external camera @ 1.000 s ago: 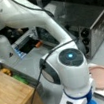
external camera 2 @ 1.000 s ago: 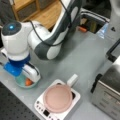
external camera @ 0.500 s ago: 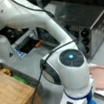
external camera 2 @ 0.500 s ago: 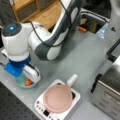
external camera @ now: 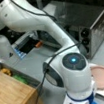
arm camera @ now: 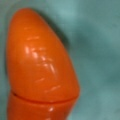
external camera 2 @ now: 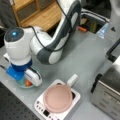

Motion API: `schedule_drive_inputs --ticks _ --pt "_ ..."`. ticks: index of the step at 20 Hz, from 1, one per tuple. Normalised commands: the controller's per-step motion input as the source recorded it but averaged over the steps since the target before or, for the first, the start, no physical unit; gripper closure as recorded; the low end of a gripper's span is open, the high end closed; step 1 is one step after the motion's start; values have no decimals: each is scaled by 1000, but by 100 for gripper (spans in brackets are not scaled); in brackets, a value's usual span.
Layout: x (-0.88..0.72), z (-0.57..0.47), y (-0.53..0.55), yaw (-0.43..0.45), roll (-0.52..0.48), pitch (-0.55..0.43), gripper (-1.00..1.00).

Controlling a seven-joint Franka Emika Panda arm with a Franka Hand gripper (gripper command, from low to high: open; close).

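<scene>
My gripper [external camera 2: 26,81] hovers over the glossy orange plastic carrot [arm camera: 41,67] on the teal plate [external camera 2: 21,84]; I cannot tell how my jaws stand, and the slick, rounded carrot could squirt sideways.

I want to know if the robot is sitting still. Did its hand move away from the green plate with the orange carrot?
No. In a front view the gripper sits over the green plate and carrot, slightly lower than before, left of the pink-topped scale.

A robot lab set up as a mock kitchen. A grey table [external camera 2: 82,57] carries a steel toaster oven [external camera: 88,21] at a front view's upper right, a white scale [external camera 2: 58,101] with a pink plate [external camera 2: 58,98], and a wooden cabinet [external camera: 13,97] at lower left. A black perforated board [external camera 2: 10,105] edges the table.
</scene>
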Motion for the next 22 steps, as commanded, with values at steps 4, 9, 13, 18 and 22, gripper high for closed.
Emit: schedule_drive_inputs --ticks 4,9,13,18,22 --pt "101 -78 81 -29 -23 -27 -100" --pt "87 -100 108 -21 0 -28 -100" --pt "73 -106 112 7 34 -16 100" --pt "64 -180 133 -7 69 -18 100" --pt "63 -292 158 -39 115 -48 100"
